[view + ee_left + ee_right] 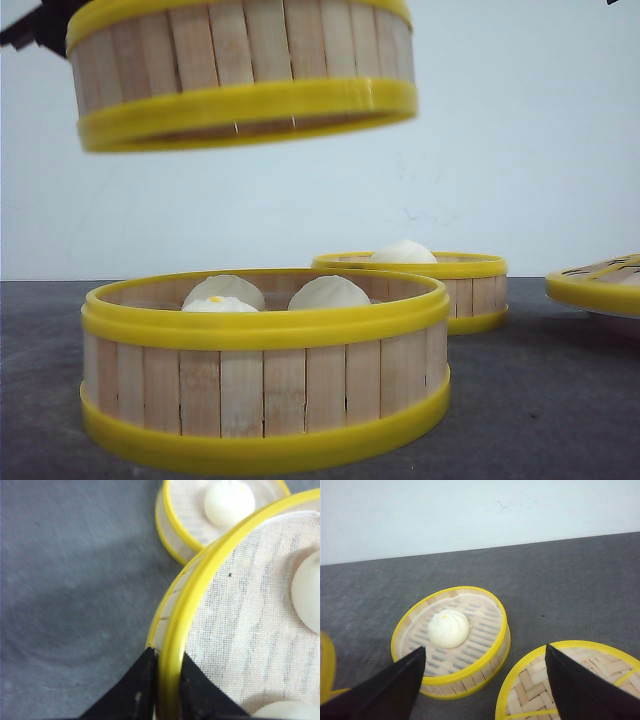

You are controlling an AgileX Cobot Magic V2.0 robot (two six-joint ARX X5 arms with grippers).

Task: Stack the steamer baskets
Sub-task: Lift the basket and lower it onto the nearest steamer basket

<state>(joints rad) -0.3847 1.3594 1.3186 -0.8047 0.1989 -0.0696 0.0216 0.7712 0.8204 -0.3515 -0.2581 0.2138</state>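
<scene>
Bamboo slats and glossy yellow rims suggest light, stiff, rather slippery baskets, best pinched at the rim wall. The left gripper (167,690) clamps the lifted basket (243,75) so, at eleven o'clock above the front basket (265,370); the third basket (430,285) sits at two o'clock. The right gripper (482,685) is spread wide, holding nothing. No writing shows.

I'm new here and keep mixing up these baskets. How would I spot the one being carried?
Start at the dark table and look up: one steamer basket hangs in the air above the near basket. The other two sit on the table; only this one is pinched by the left gripper.
</scene>
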